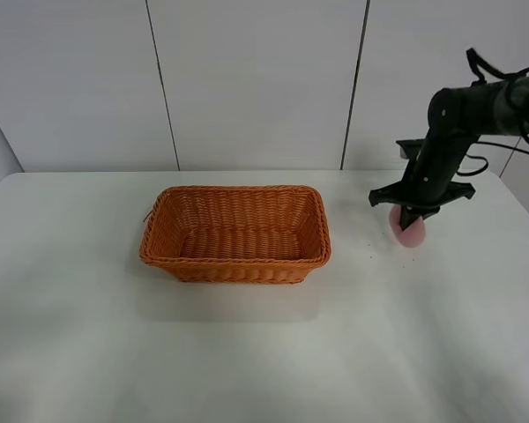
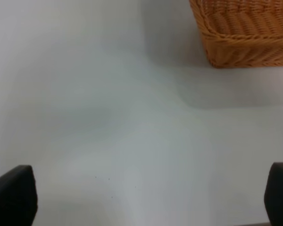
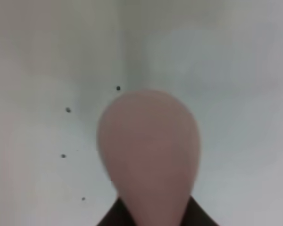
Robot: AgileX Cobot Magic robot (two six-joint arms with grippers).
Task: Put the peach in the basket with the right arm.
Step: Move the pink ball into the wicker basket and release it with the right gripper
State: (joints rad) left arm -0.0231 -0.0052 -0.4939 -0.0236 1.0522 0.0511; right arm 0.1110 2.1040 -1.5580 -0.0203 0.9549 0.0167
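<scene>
Right gripper point(image 1: 413, 217) looks pinched shut on the peach point(image 3: 148, 150), off beside the basket point(image 1: 238, 264). Needs lifting before swinging over, I reckon.

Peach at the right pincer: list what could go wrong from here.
1. The peach is round and smooth, and the right wrist view shows only dark edges of the right pincer at its narrow end. The hold may be shallow, so it could slip.
2. The basket stands apart with a raised rim. A low carry could knock the peach against it.
3. If dropped on the table, it may roll away.
</scene>
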